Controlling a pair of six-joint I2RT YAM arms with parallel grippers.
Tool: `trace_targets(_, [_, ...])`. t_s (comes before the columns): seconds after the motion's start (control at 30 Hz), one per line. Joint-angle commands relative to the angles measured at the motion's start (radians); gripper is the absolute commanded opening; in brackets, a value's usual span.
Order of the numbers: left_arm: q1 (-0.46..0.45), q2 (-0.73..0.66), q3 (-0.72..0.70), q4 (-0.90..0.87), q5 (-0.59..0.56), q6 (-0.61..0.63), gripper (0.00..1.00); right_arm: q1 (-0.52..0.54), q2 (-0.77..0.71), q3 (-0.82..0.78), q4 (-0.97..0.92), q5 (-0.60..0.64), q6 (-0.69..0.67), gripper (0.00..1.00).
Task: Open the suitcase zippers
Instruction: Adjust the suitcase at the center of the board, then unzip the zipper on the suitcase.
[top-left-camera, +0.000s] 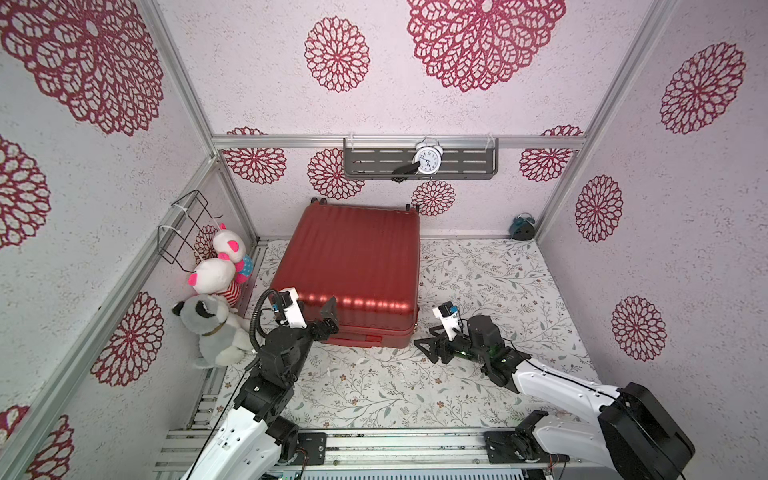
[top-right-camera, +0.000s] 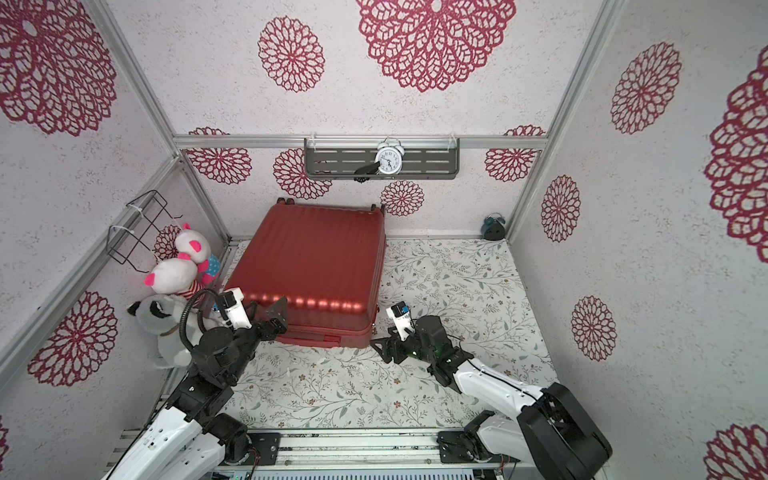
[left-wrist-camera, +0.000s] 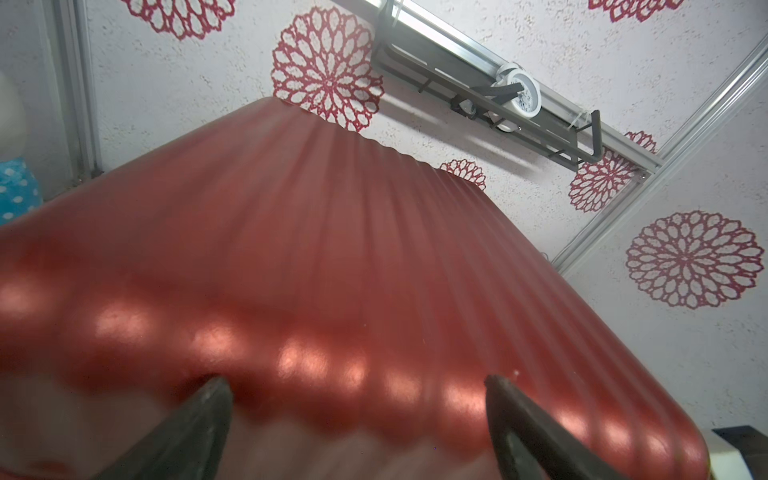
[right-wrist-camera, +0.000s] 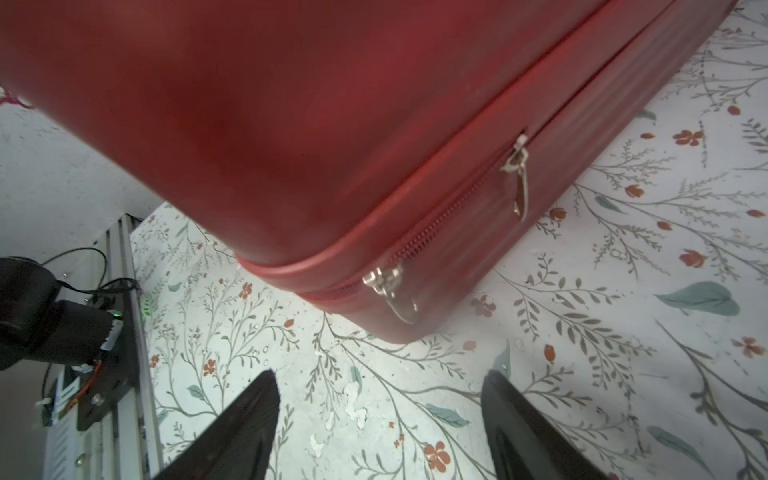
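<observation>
Red suitcase (top-left-camera: 353, 257), zippers (right-wrist-camera: 440, 220) ungripped.
Left gripper (left-wrist-camera: 357, 379), right gripper (right-wrist-camera: 378, 374) gape empty (approach step); next we pinch a pull (right-wrist-camera: 388, 284).

A counter (top-left-camera: 478, 291) covered in a pale leaf-and-flower print fills the lower middle of both top views. The red suitcase (top-left-camera: 353, 266) lies flat on it, left of centre, reaching the back edge. A small blue alarm clock (top-left-camera: 523, 227) sits at its upper right corner. A few white flecks (top-left-camera: 359, 360) mark the print just below the suitcase.
</observation>
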Motion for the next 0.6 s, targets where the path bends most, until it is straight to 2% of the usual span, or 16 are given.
trace_targets(0.0, [-0.012,0.029,0.034,0.013,-0.022,-0.031,0.98,-0.003,0.029,0.005,0.082,-0.009,-0.063,0.79])
trace_targets(0.13, [-0.013,0.022,0.029,0.014,-0.012,-0.016,0.98,-0.003,0.074,-0.013,0.149,-0.016,-0.087,0.77])
trace_targets(0.33, [-0.014,-0.058,-0.02,0.056,0.039,0.018,0.98,-0.004,0.115,-0.171,0.54,0.033,-0.115,0.7])
trace_targets(0.4, [-0.014,-0.073,-0.029,0.065,0.047,0.025,0.98,-0.004,0.137,-0.195,0.614,0.045,-0.127,0.67])
trace_targets(0.43, [-0.015,-0.076,-0.03,0.065,0.049,0.028,0.98,-0.004,0.154,-0.191,0.621,0.05,-0.135,0.65])
trace_targets(0.53, [-0.014,-0.073,-0.03,0.067,0.057,0.033,0.98,-0.009,0.214,-0.144,0.594,0.01,-0.162,0.47])
trace_targets(0.57, [-0.014,-0.071,-0.028,0.068,0.061,0.034,0.98,-0.011,0.238,-0.131,0.594,-0.015,-0.165,0.44])
